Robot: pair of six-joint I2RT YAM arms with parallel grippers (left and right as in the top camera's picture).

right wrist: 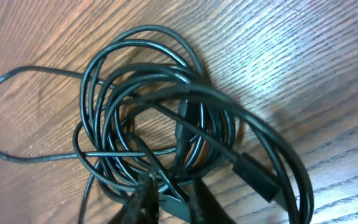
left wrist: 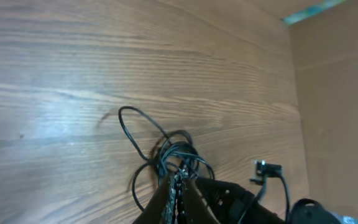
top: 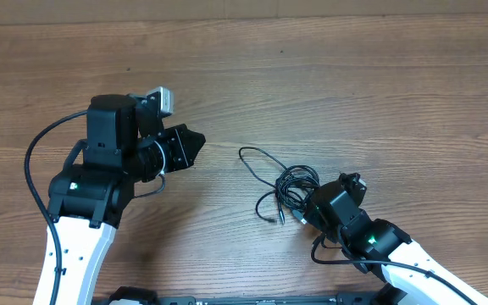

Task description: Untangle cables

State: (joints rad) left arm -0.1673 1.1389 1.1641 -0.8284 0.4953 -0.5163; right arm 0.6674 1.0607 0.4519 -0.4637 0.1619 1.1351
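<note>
the cables (top: 291, 191) lie as one tangled bundle of thin black cords on the tabletop (top: 329, 85), right of centre. one open loop (top: 257, 161) trails out toward the upper left, and a loose end (top: 271, 220) pokes out below. up close, the coils overlap, a black plug (right wrist: 257, 177) lying across them.

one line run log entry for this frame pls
cables: one tangled pile | left gripper: jaws shut, apart from pile | right gripper: at pile, grip unclear

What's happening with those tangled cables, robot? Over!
Left gripper shut, well apart from the tangled thin black cables. Right gripper down in the tangle, strands between its fingers, grip unclear. Nothing blocking.
</note>
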